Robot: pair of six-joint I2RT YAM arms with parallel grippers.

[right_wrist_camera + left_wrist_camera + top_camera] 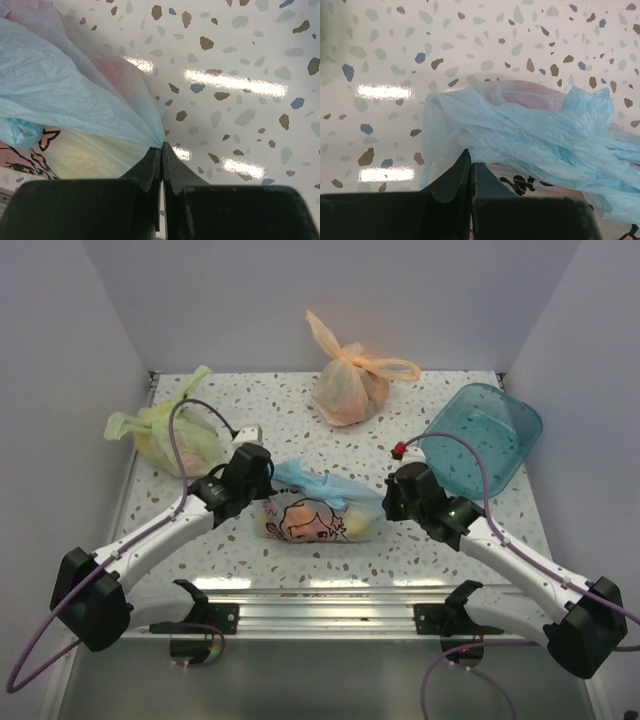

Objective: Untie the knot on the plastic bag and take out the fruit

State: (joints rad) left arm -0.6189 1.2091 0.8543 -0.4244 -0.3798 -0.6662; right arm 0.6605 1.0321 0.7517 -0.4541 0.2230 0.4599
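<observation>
The light blue plastic bag [318, 512] with its pink cartoon print lies on its side between my two grippers. Its crumpled handle ears and knot [325, 485] bunch on top, and show in the left wrist view [535, 132]. The fruit shows only as yellow and pink shapes through the film [356, 524] [112, 70]. My left gripper [264, 480] [470, 157] is shut at the bag's left upper edge, with thin film at its tips. My right gripper [390, 500] [162, 146] is shut on a gathered pinch of the bag's right end [75, 95].
A green knotted bag [175, 432] sits at the back left and an orange knotted bag [350, 382] at the back middle. A teal plastic basin [482, 435] stands at the right, just behind my right arm. Grey walls close in the speckled table [300, 430].
</observation>
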